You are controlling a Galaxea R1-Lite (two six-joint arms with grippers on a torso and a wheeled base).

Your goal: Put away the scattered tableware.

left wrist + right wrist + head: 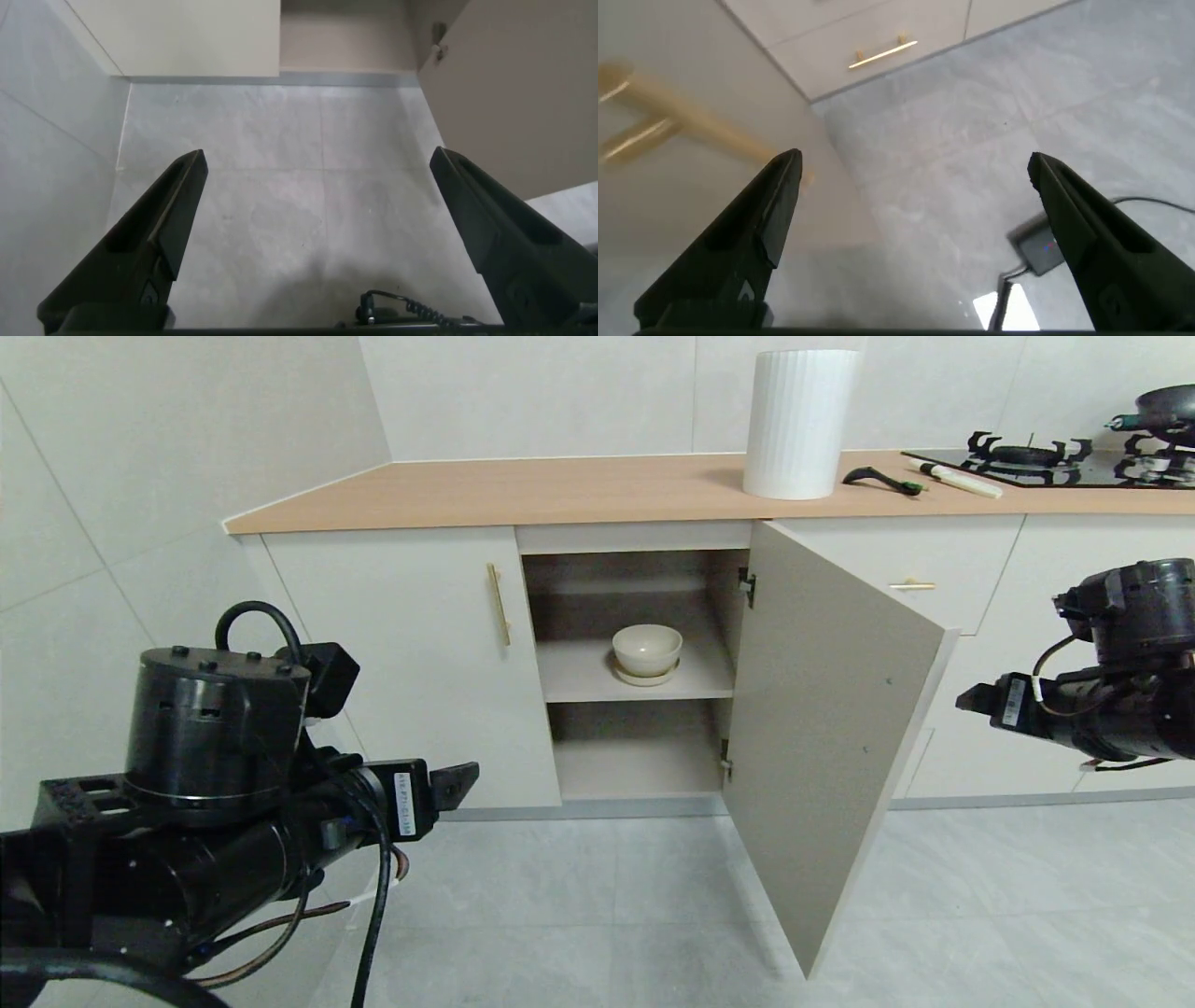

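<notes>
A cream bowl rests on a small plate on the middle shelf of the open cabinet. Its door swings out to the right. My left gripper hangs low in front of the closed left door, and it is open with nothing but floor tiles between its fingers. My right gripper sits just right of the open door's edge, open and empty, with the door's gold handle close by one finger.
On the wooden countertop stand a tall white ribbed cylinder, a black utensil and a white stick-like item. A gas hob is at the far right. Grey floor tiles lie open before the cabinet.
</notes>
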